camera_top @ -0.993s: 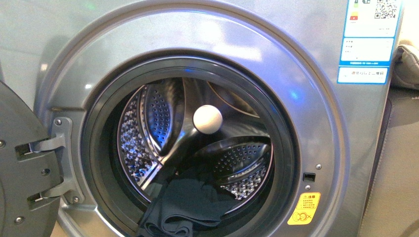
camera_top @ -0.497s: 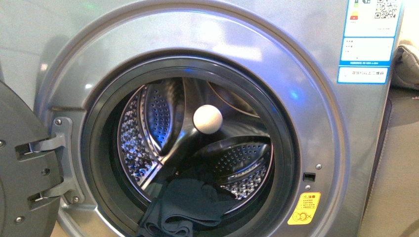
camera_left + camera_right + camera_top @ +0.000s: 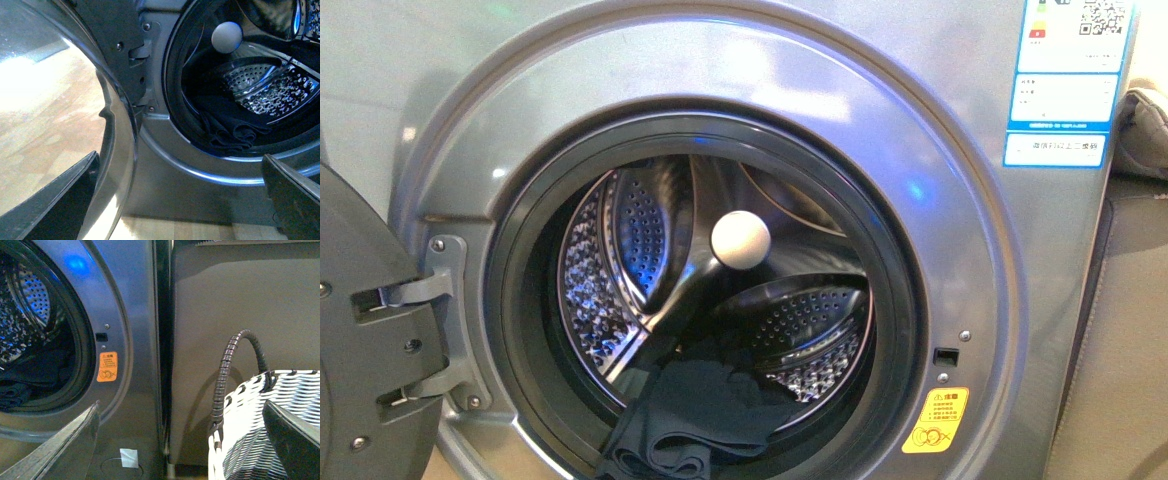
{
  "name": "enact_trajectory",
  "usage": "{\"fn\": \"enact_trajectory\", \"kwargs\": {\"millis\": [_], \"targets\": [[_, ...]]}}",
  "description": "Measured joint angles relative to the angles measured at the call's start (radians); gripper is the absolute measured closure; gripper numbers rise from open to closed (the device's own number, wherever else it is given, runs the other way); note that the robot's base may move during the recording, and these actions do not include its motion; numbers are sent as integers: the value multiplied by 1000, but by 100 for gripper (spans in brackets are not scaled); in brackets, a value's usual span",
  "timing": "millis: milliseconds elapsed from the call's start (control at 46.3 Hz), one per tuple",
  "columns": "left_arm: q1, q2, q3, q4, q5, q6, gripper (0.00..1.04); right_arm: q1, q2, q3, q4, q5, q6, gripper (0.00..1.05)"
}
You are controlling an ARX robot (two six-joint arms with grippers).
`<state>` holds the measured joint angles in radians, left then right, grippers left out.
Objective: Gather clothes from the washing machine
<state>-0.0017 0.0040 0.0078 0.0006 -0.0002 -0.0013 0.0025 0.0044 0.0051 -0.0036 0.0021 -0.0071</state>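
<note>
- Left gripper (image 3: 180,155): its 2 dark fingers (image 3: 55,200) are spread wide and empty, touching nothing; it faces the lower rim of the porthole.
- Right gripper (image 3: 181,402): 2 fingers (image 3: 60,445) are just as wide apart and empty; it looks at the machine's front right side and the basket (image 3: 270,415).
- 1 washing machine (image 3: 960,250), silver-grey; its 1 door (image 3: 360,330) is swung open to the left.
- 1 piece of clothes (image 3: 695,410), dark slate blue, lies rumpled in folds on the bottom of the steel drum (image 3: 620,260); its front folds rest at the dark gasket.
- 1 white ball (image 3: 740,239) shows at the back of the drum, above the garment.
- 1 yellow sticker (image 3: 935,421) sits at the lower right of the porthole.
- 1 white woven basket with 1 dark handle stands to the machine's right.
</note>
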Motion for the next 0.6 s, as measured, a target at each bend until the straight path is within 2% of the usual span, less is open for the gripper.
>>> {"fn": "enact_trajectory", "kwargs": {"millis": [605], "targets": [[0,0,0,0,0,0,6,0,0,0,0,0,0,8]]}}
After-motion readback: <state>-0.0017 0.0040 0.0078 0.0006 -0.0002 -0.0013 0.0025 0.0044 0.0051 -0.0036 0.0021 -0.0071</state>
